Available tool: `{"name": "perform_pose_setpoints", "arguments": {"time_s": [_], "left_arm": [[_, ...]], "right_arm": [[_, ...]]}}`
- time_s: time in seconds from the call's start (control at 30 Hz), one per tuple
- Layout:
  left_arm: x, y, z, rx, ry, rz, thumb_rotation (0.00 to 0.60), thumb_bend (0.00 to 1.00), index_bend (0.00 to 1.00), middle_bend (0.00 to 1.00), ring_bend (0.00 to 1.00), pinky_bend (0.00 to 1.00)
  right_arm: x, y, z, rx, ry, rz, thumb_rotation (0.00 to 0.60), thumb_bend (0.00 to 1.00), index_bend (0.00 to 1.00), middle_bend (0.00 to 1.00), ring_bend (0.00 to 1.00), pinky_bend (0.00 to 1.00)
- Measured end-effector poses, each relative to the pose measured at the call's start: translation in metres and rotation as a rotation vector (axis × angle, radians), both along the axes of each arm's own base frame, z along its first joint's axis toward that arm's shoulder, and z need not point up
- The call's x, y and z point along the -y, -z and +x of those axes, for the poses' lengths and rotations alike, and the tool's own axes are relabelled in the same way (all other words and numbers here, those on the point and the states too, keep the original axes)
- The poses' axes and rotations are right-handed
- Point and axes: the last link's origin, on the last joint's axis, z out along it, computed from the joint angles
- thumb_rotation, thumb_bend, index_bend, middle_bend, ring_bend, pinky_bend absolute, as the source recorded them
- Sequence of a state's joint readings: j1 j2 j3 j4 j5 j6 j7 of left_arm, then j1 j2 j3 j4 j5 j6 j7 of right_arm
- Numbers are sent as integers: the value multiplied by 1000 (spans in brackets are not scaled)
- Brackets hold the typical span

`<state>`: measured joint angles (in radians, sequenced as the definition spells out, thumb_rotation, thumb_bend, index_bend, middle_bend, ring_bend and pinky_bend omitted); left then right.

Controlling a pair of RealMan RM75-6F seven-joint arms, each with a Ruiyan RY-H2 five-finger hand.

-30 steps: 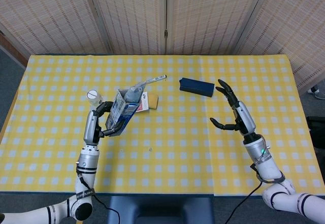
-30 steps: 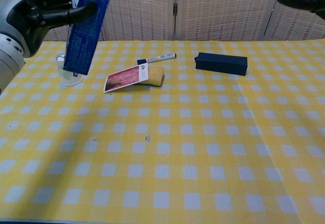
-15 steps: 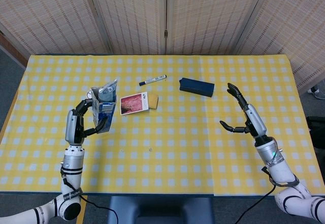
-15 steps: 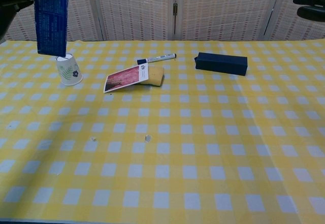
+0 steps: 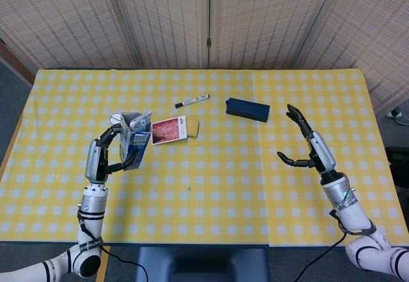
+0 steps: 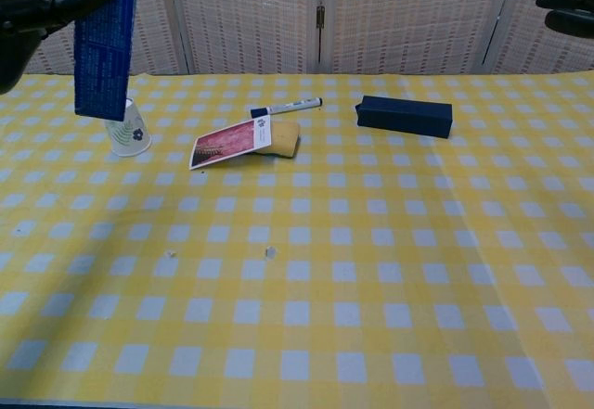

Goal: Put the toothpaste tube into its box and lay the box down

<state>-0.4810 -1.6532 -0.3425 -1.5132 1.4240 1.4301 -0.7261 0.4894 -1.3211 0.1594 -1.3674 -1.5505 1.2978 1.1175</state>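
Observation:
My left hand (image 5: pixel 104 156) grips the blue toothpaste box (image 5: pixel 134 142) and holds it upright above the table's left side. The box's top flaps stand open, and something pale shows inside; I cannot tell whether it is the tube. In the chest view the box (image 6: pixel 105 36) hangs at the upper left, above a paper cup, with the left hand (image 6: pixel 37 6) wrapped round it. My right hand (image 5: pixel 310 149) is raised over the table's right side, fingers spread and holding nothing. Only its fingertips (image 6: pixel 561 1) show at the chest view's top right corner.
A paper cup (image 6: pixel 127 127) stands below the held box. A red-and-white card on a yellow sponge (image 5: pixel 176 128), a marker pen (image 5: pixel 192 100) and a dark blue box (image 5: pixel 247 109) lie across the middle-far table. The yellow checked cloth (image 5: pixel 223 186) covers the table.
My left hand first swung the box to the left and set it more upright, then shifted it slightly back to the right. My right hand drew outward to the right and has held still since.

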Motion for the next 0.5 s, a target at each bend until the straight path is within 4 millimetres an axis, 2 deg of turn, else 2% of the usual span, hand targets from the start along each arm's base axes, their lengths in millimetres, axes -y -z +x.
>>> {"name": "perform_pose_setpoints", "arguments": {"time_s": [0.37, 0.5], "left_arm": [[-1, 0, -3, -12, -16, 1, 600, 285, 549, 454, 254, 286], [-1, 3, -8, -77, -40, -10, 600, 286, 562, 508, 341, 366]], "right_arm": [[0, 0, 1, 7, -4, -3, 600, 312, 0, 0, 63, 11], [-1, 0, -1, -20, -5, -8, 600, 313, 0, 0, 61, 11]]}}
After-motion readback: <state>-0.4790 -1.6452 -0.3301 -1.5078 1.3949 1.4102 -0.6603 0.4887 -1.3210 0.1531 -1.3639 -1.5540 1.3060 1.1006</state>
